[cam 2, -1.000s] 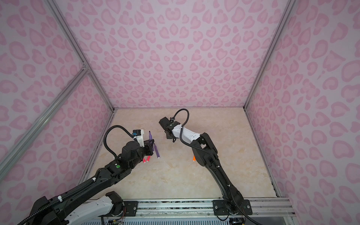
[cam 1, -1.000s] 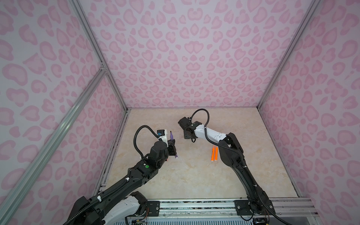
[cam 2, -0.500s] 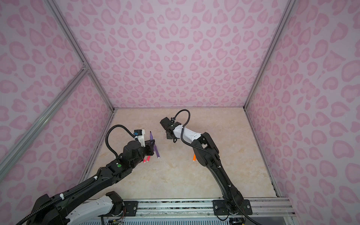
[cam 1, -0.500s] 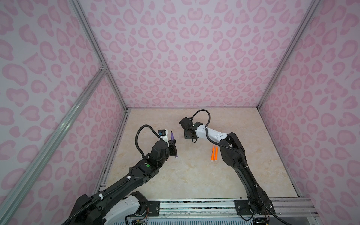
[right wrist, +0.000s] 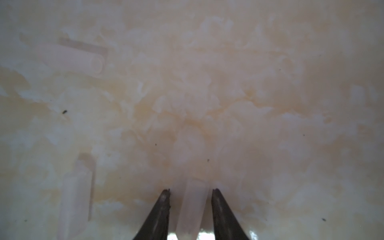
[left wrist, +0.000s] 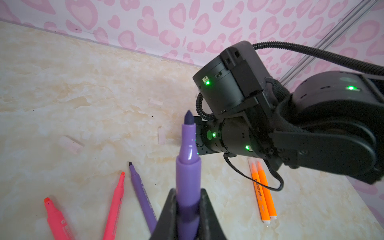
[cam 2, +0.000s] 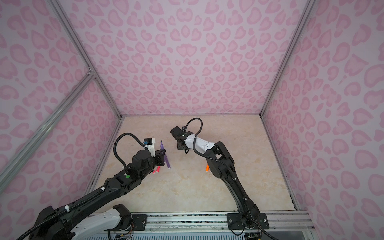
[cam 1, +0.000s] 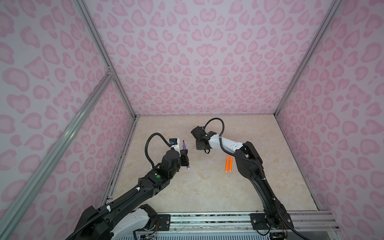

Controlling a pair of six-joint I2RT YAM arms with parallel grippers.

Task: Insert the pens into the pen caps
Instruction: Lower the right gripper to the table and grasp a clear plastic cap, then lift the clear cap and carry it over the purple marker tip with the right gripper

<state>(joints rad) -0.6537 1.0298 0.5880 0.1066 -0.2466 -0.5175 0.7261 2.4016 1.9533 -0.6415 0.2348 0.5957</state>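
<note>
My left gripper (left wrist: 188, 199) is shut on a purple pen (left wrist: 188, 162), which it holds off the table with its dark tip up; both top views show this pen (cam 1: 184, 145) (cam 2: 161, 145). My right gripper (right wrist: 190, 193) points down at the table with its jaws open on either side of a clear pen cap (right wrist: 192, 207), a small gap on each side. Two more pen caps (right wrist: 72, 59) (right wrist: 75, 197) lie nearby. A second purple pen (left wrist: 143, 193), two pink-red pens (left wrist: 115, 205) (left wrist: 57, 220) and two orange pens (left wrist: 260, 191) (cam 1: 228, 164) lie flat.
The right arm's wrist (left wrist: 234, 91) hangs close in front of the held pen's tip. Faint pen caps (left wrist: 70, 144) (left wrist: 161, 135) lie on the beige table (cam 1: 207, 191) between the arms. Pink patterned walls enclose the table on three sides.
Hardly anything differs: both arms stay almost where they were, the left still holding the purple pen upright.
</note>
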